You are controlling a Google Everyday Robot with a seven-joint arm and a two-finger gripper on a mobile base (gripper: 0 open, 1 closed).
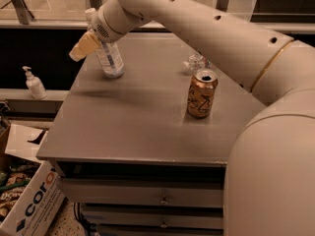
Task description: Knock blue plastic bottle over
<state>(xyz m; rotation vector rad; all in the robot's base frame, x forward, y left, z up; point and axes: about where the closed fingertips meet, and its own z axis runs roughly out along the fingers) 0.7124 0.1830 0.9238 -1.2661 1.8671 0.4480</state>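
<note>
The blue plastic bottle [110, 58], clear bluish with a white cap and a pale label, stands at the back left of the table [133, 127]. It tilts, with its cap leaning to the left. My gripper [82, 46] is at the end of the white arm that reaches in from the right. It sits against the bottle's upper left side, and the wrist covers the bottle's neck. The bottle's base still touches the table.
A gold drink can [201, 93] stands upright at the table's middle right. A crinkled clear bottle [195, 62] lies behind it. A small white pump bottle [34, 83] stands on a ledge to the left. A cardboard box [30, 205] sits on the floor at the lower left. Drawers are under the table.
</note>
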